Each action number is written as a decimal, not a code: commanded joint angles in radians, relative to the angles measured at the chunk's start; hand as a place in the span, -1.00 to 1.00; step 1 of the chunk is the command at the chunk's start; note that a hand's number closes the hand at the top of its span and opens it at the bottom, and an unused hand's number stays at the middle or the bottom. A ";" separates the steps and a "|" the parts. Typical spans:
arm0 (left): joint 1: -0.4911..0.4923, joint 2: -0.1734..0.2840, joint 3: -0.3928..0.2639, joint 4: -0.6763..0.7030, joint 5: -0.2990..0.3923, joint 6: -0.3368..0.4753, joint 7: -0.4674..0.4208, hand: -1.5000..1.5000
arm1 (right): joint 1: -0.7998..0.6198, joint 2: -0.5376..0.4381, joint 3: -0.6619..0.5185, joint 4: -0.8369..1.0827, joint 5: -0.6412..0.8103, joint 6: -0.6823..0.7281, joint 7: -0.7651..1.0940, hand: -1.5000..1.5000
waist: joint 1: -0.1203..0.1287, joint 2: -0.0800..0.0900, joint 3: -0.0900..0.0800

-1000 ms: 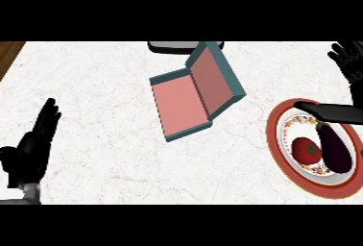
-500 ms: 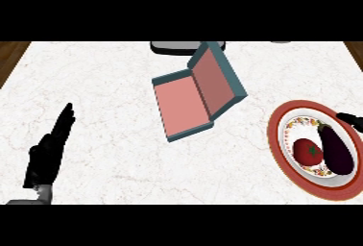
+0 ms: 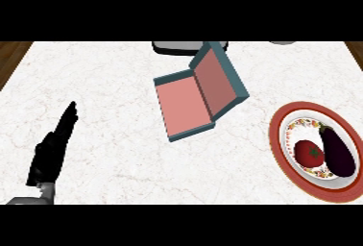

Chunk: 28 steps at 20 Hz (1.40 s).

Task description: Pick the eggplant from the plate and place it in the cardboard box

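Right hand gone from view since half-second-ago frame, where fingertip showed by plate's upper edge; not in view, so state cannot tell. Judged: reach for eggplant not yet begun.

Near, 8 o'clock: left hand (image 3: 53,149) edge-on, fingers straight, holding nothing, resting.

4 o'clock: red-rimmed plate (image 3: 280,144); eggplant (image 3: 337,152) lies on it, just beside tomato (image 3: 309,153).

Centre toward 12 o'clock: cardboard box (image 3: 186,103), lid raised, pink inside, well apart from plate.

12 o'clock edge: dark object (image 3: 177,47), unclear.

body: one robot hand (image 3: 51,150) in view, the left | colour: matte black, seen edge-on as a slim tapering shape | wrist: short grey forearm section below it, lighter than the hand | markings, cables, screws: none discernible
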 commanded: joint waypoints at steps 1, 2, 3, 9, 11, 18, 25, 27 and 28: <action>-0.008 -0.024 -0.029 -0.004 -0.027 0.013 0.001 0.00 | -0.026 -0.125 0.085 0.012 0.054 0.211 0.063 -1.00 | 0.010 0.002 0.000; 0.007 -0.012 -0.007 -0.027 -0.005 0.002 0.001 0.00 | -0.028 -0.097 0.116 0.011 0.081 0.210 0.070 -1.00 | 0.016 0.001 0.001; -0.033 -0.026 -0.012 0.027 -0.022 0.013 0.013 0.00 | -0.032 -0.092 0.140 -0.048 0.084 0.228 0.120 -1.00 | -0.003 0.000 0.000; -0.011 -0.046 -0.016 -0.005 -0.045 0.015 0.038 0.00 | -0.057 -0.041 0.159 -0.131 0.082 0.323 0.281 -1.00 | -0.013 -0.005 0.001; 0.059 -0.026 -0.005 -0.045 -0.041 -0.009 -0.005 0.00 | -0.088 0.028 0.179 -0.126 0.131 0.282 0.341 -1.00 | -0.004 -0.004 0.001; 0.050 -0.054 0.029 -0.053 -0.070 -0.018 -0.001 0.00 | -0.044 0.096 0.117 -0.168 0.228 0.282 0.416 -1.00 | -0.009 -0.004 0.001; 0.118 -0.084 0.009 -0.163 -0.097 -0.031 0.068 0.00 | 0.042 0.120 0.063 -0.202 0.294 0.318 0.407 -1.00 | -0.009 -0.006 0.002; 0.016 -0.082 0.057 -0.051 -0.099 -0.059 0.052 0.00 | -0.046 0.192 0.050 -0.112 0.360 0.334 0.403 -1.00 | -0.008 -0.003 0.001; 0.041 -0.079 0.080 0.004 -0.090 -0.061 -0.031 0.00 | 0.039 0.197 0.050 -0.182 0.367 0.291 0.397 -1.00 | -0.013 -0.004 0.001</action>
